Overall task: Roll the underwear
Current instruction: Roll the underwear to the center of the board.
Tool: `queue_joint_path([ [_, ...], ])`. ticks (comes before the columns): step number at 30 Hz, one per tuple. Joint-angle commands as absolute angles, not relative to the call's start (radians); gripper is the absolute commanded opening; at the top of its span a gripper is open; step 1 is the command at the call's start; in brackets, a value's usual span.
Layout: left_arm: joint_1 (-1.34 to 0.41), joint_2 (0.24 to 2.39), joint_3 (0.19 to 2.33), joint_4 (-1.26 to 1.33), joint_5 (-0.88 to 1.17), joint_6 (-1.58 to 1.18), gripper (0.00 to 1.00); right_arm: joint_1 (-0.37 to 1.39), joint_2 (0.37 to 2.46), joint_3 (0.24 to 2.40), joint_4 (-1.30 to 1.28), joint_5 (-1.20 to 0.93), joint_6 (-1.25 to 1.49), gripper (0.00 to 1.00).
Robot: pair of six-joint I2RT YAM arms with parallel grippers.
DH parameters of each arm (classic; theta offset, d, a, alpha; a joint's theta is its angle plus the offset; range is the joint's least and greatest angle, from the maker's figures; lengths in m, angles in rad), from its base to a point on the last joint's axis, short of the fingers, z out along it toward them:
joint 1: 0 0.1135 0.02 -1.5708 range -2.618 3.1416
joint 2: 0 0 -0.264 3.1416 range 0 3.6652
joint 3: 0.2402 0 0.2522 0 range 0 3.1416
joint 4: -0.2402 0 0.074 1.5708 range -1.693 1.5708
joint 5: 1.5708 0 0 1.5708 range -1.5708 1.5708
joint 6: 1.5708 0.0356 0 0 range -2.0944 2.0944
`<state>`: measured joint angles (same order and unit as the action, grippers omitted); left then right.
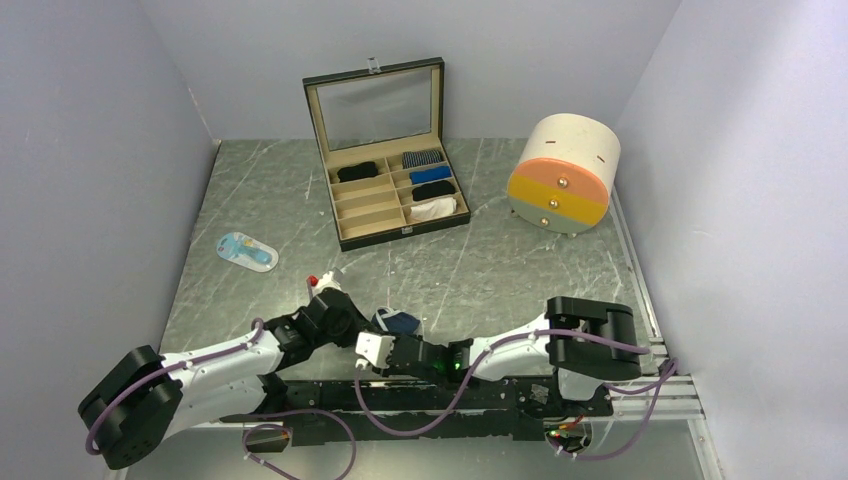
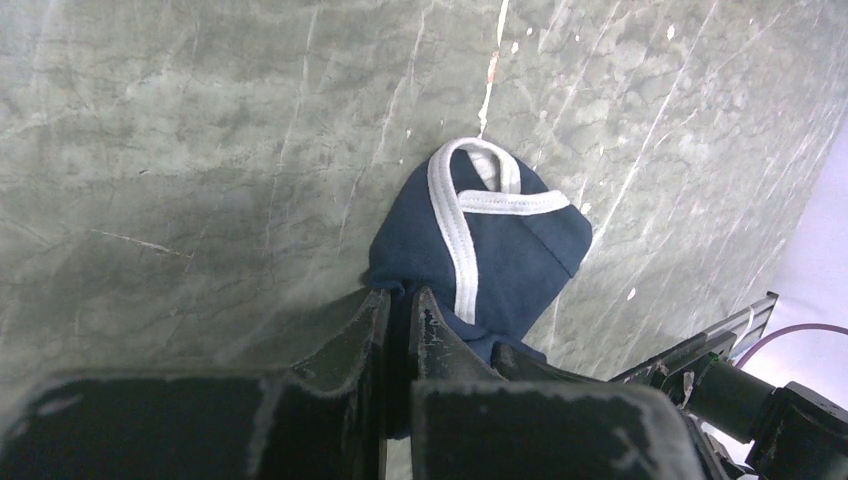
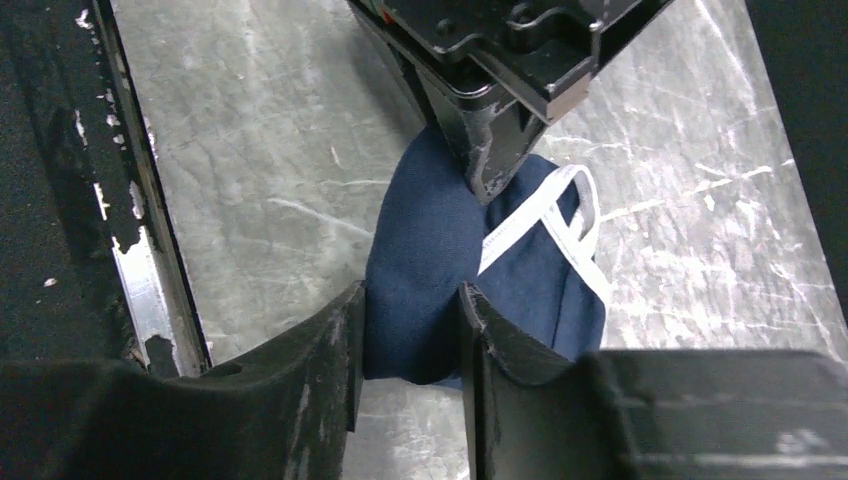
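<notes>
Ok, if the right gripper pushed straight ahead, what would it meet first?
The navy underwear, already between its fingers. Right behind that, probably the left gripper, which is pinching the same cloth.

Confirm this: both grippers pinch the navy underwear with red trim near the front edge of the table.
Not quite: the trim is white, not red, as the left wrist view shows. The left gripper and right gripper do pinch the navy underwear near the front edge of the table.
</notes>
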<state>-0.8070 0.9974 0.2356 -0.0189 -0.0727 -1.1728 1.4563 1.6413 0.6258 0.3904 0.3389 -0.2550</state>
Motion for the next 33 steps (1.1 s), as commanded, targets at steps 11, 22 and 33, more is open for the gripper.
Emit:
queue_joint_path([
  [11,-0.809,0.966,0.203,-0.151,-0.094,-1.188,0.54,1.325,1.612,0.484,0.6,0.009,0.087,0.0],
  [22,-0.809,0.886,0.186,-0.072,-0.062,-1.207,0.74,0.977,1.753,0.326,1.043,-0.492,0.533,0.02],
  [33,-0.81,0.994,0.165,0.056,-0.038,-1.224,0.64,0.864,1.984,0.291,1.378,-0.595,0.777,0.07],
])
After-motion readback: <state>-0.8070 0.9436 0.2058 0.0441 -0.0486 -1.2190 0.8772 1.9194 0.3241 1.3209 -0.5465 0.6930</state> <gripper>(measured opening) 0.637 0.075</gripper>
